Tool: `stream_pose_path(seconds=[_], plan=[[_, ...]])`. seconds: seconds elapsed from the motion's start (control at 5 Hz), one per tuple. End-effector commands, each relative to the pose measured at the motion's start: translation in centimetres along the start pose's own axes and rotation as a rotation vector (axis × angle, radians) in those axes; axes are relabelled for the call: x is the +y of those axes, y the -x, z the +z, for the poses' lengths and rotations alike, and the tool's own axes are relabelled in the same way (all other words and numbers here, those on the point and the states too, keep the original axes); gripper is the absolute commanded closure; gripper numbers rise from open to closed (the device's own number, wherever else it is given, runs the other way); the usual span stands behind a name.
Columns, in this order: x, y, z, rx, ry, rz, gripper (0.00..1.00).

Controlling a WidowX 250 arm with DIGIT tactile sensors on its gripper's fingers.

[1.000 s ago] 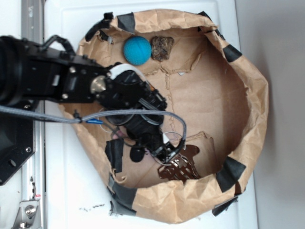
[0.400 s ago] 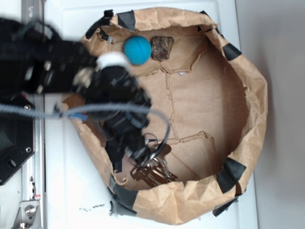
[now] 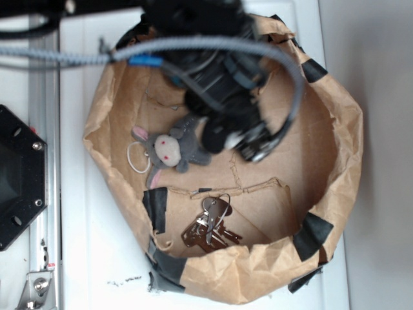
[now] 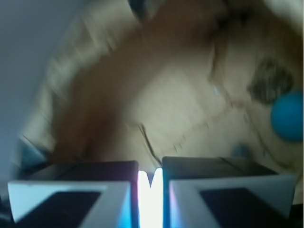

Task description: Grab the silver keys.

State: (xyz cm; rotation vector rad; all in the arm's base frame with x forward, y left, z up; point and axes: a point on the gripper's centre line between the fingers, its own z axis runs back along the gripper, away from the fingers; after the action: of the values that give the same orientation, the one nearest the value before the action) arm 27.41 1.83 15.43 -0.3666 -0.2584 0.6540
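Pincer (image 4: 150, 183) nearly closed, empty, well above silver keys (image 3: 210, 226).

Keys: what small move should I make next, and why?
Probably open the jaws and swing back over the keys. They lie loose on the bag floor by the near wall, while the gripper sits apart from them, above the middle, jaws nearly closed on nothing.
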Motion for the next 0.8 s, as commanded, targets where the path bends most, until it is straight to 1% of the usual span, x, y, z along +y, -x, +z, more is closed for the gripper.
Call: stream_pose_path(seconds=[0.0, 0.2, 0.4, 0.6], plan=[[-1.4, 0.3, -1.8, -0.017, -0.049, 0.022, 1.00], [-0.9, 2.5, -4.8, -0.018, -0.101, 0.148, 0.00], [-0.5, 3.9, -6.8, -0.013, -0.150, 0.167, 0.00], [-0.3, 4.7, -8.0, 0.005, -0.153, 0.149, 0.00]])
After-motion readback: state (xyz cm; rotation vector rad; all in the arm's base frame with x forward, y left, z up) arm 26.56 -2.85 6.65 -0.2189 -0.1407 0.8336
